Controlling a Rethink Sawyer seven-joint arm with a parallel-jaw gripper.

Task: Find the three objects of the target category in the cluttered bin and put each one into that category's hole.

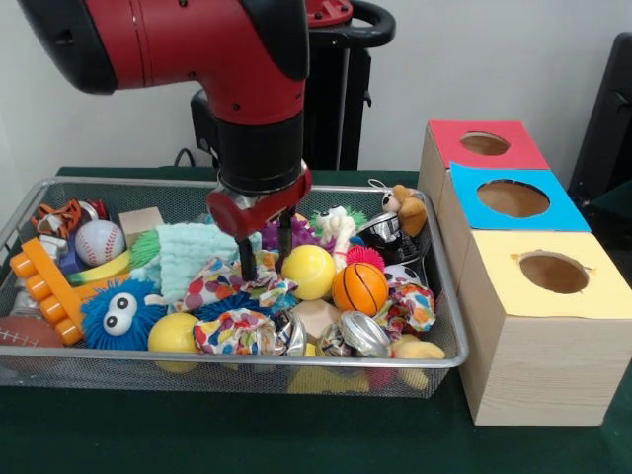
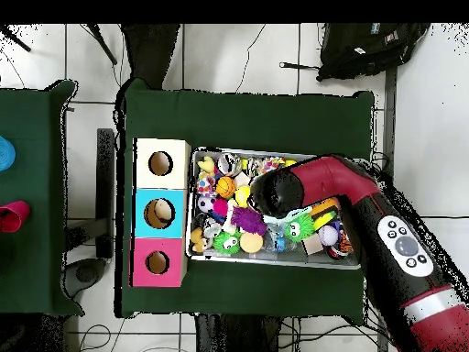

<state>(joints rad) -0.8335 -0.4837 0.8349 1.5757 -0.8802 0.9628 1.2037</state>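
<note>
Front view first: we record the gripper [image 1: 264,259] lowered into the middle of the bin [image 1: 449,326], its two dark fingers [image 1: 247,262] standing apart with a crumpled colourful wrapper between their tips; we judge it open and empty, positioned to probe the clutter rather than to carry. The fingertips come down around this wrapper [image 1: 232,331], with a smooth yellow ball [image 1: 309,272] at roughly 3 o'clock of them.

We find the bin to be silver wire mesh with a thick metal rim, resting on the green tabletop [image 1: 296,434]. Its contents are mixed in texture: a glossy orange basketball toy [image 1: 359,287], a stitched baseball [image 1: 99,241], a spiky blue rubber creature with large eyes [image 1: 120,313], a mint knitted cloth [image 1: 196,252], and a crushed shiny metal can [image 1: 363,333].

We cannot identify any clear plastic bottle in either view; if present in the bin, they lie buried or hidden by the arm, which would explain the searching posture.

At 3 o'clock of the bin stands a pale wooden box [image 1: 533,365] with red, blue and yellow panels. A hole [image 1: 513,198] sits in each panel, round and clean-cut. In the overhead view a pale object appears inside the blue panel's hole [image 2: 159,213]; we cannot tell what it is.
</note>
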